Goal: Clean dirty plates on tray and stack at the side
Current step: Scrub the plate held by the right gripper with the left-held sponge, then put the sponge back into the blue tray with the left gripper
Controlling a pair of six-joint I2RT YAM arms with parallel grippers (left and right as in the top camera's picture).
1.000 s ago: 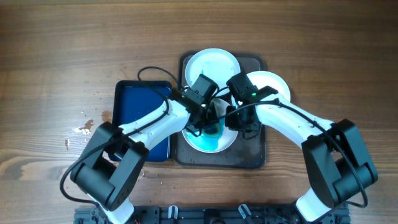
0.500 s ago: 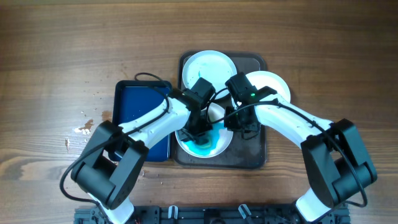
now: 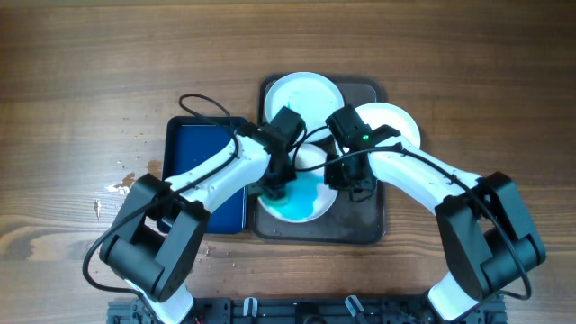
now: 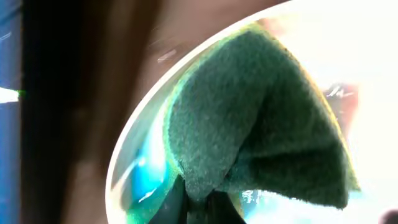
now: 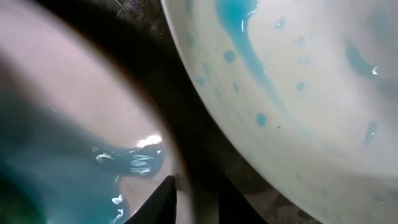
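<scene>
The dark tray [image 3: 360,220] holds a white plate [image 3: 308,202] covered with blue liquid. A second plate [image 3: 306,94] lies at the tray's far end. A third plate [image 3: 396,121] overlaps the tray's right rim. My left gripper [image 3: 273,187] is shut on a green sponge [image 4: 261,118] and presses it on the near plate's left part, by its rim [image 4: 134,143]. My right gripper [image 3: 342,176] is part open astride that plate's right rim [image 5: 186,180]. The right wrist view also shows the blue-streaked third plate [image 5: 311,93].
A smaller glossy blue tray [image 3: 193,162] lies on the wooden table directly left of the dark tray, under my left arm. A black cable loops above it. Pale marks spot the table at the far left.
My left gripper has dragged the sponge leftward across the near plate, toward its left rim. The right gripper has stayed on the plate's right rim.
</scene>
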